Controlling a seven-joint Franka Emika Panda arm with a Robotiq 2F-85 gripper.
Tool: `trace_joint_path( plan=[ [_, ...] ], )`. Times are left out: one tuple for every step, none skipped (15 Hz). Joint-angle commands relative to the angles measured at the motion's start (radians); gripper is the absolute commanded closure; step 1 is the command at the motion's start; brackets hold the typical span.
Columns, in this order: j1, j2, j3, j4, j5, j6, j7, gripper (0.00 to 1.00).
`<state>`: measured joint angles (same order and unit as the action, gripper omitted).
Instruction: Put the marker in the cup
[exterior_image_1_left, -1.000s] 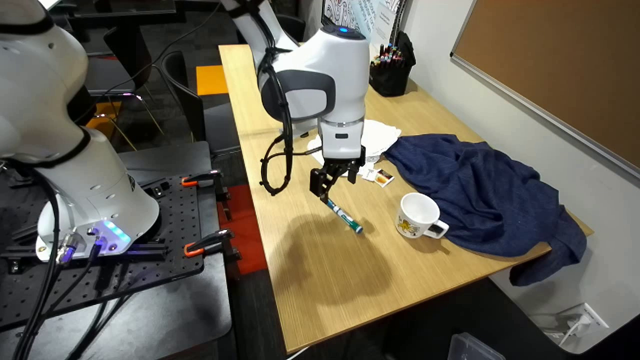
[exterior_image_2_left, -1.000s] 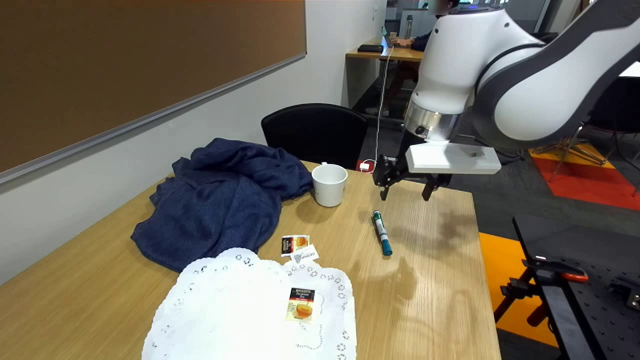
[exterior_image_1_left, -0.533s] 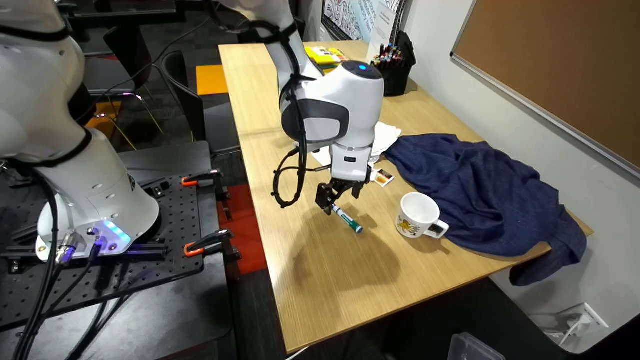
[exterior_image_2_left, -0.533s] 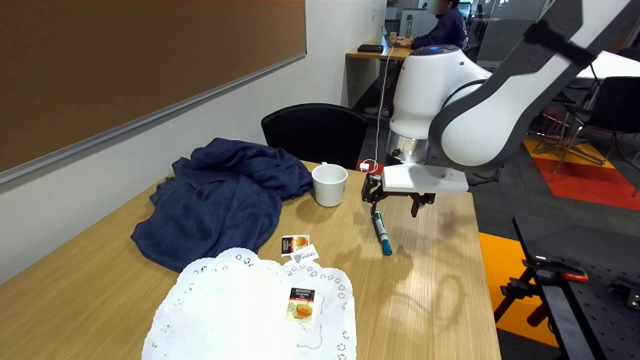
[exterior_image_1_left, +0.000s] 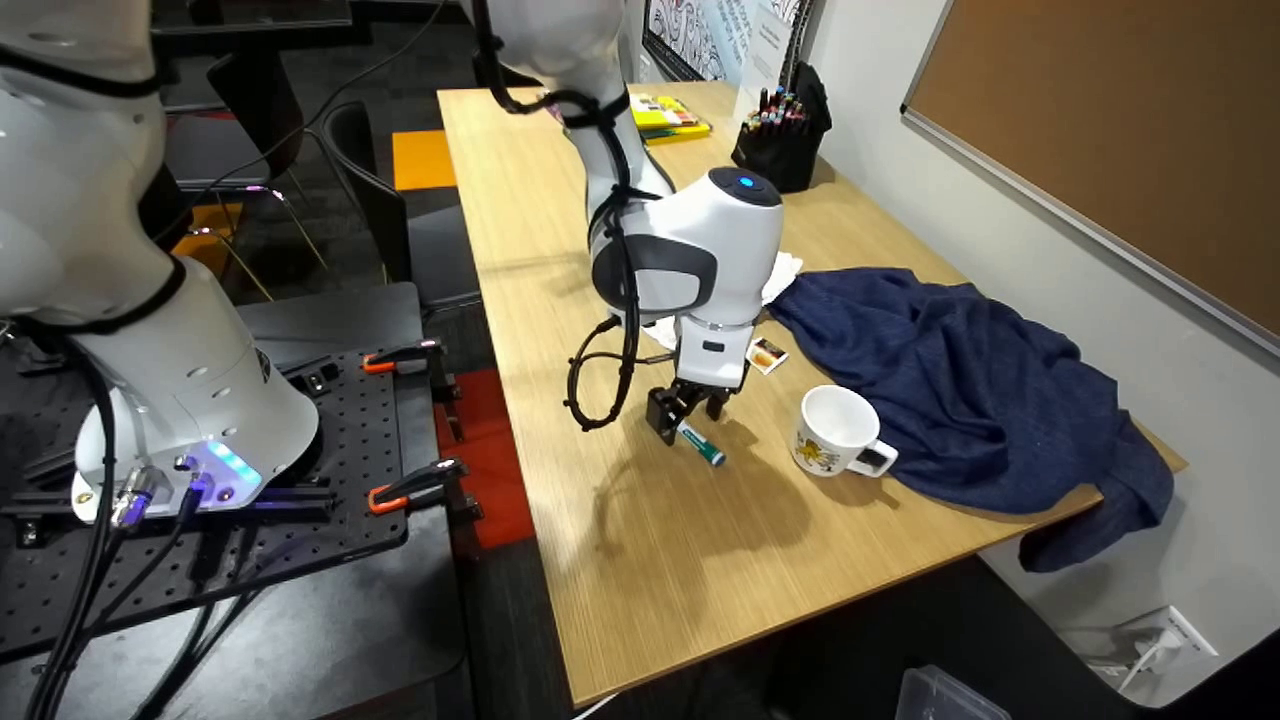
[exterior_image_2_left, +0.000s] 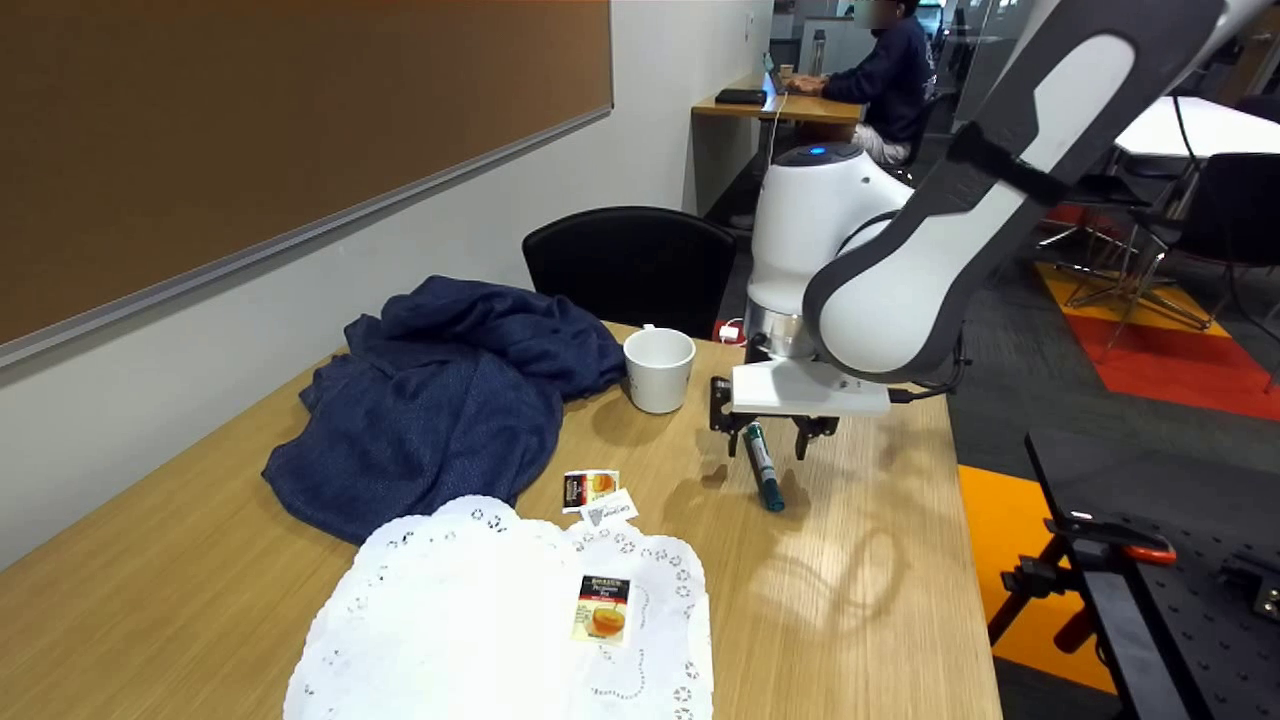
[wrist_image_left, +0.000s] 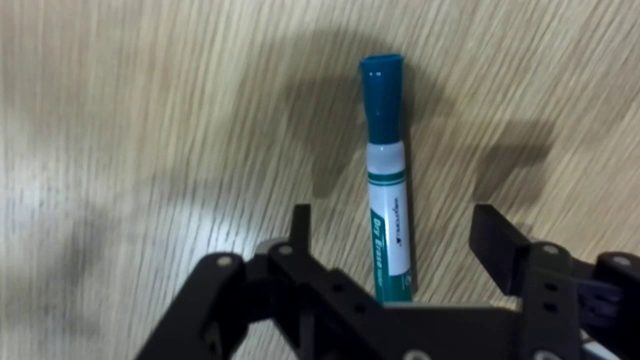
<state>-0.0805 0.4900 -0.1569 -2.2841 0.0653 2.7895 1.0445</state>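
The marker (exterior_image_1_left: 704, 447) lies on the wooden table with its teal cap and white and green body. It also shows in an exterior view (exterior_image_2_left: 762, 468) and in the wrist view (wrist_image_left: 387, 195), where its lower end is hidden behind the gripper. My gripper (wrist_image_left: 392, 215) is open and empty, its fingers apart on either side of the marker and not touching it. In an exterior view the gripper (exterior_image_2_left: 767, 453) is low over the marker, above the table. The cup, a white mug (exterior_image_1_left: 836, 432) with a handle, stands upright near the marker; it also shows in an exterior view (exterior_image_2_left: 660, 375).
A dark blue cloth (exterior_image_1_left: 950, 390) lies beside the cup. White lacy paper (exterior_image_2_left: 480, 620) with a tea packet (exterior_image_2_left: 603, 608) on it and another tea packet (exterior_image_2_left: 590, 489) nearby lie on the table. A black pen holder (exterior_image_1_left: 780, 150) stands near the wall. A black chair (exterior_image_2_left: 630, 265) is beyond the table edge.
My gripper has come down and over the marker, staying open. In an exterior view the arm has moved left and lower. The marker and cup have not moved.
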Motion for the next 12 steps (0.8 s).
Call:
trace_joint_path(
  plan=[
    [0.026, 0.035, -0.023, 0.031, 0.038, 0.008, -0.03, 0.47],
    [0.028, 0.04, -0.026, 0.035, 0.038, 0.007, -0.029, 0.56],
    [0.03, 0.043, -0.029, 0.037, 0.036, 0.006, -0.029, 0.63],
    [0.034, 0.044, -0.033, 0.037, 0.034, 0.007, -0.028, 0.72],
    [0.04, 0.038, -0.039, 0.033, 0.031, 0.006, -0.028, 0.79],
    [0.043, 0.025, -0.042, 0.023, 0.027, 0.006, -0.032, 0.88],
    [0.042, -0.008, -0.034, 0.002, 0.026, 0.004, -0.053, 0.94],
    [0.042, -0.037, -0.029, -0.017, 0.022, -0.002, -0.075, 0.99],
    [0.047, -0.067, -0.026, -0.035, 0.017, -0.004, -0.101, 0.96],
    [0.041, -0.114, -0.012, -0.056, 0.015, -0.027, -0.153, 0.95],
    [0.038, -0.155, 0.001, -0.07, 0.016, -0.06, -0.205, 0.95],
    [0.037, -0.204, 0.011, -0.088, 0.01, -0.091, -0.264, 0.95]
  ],
)
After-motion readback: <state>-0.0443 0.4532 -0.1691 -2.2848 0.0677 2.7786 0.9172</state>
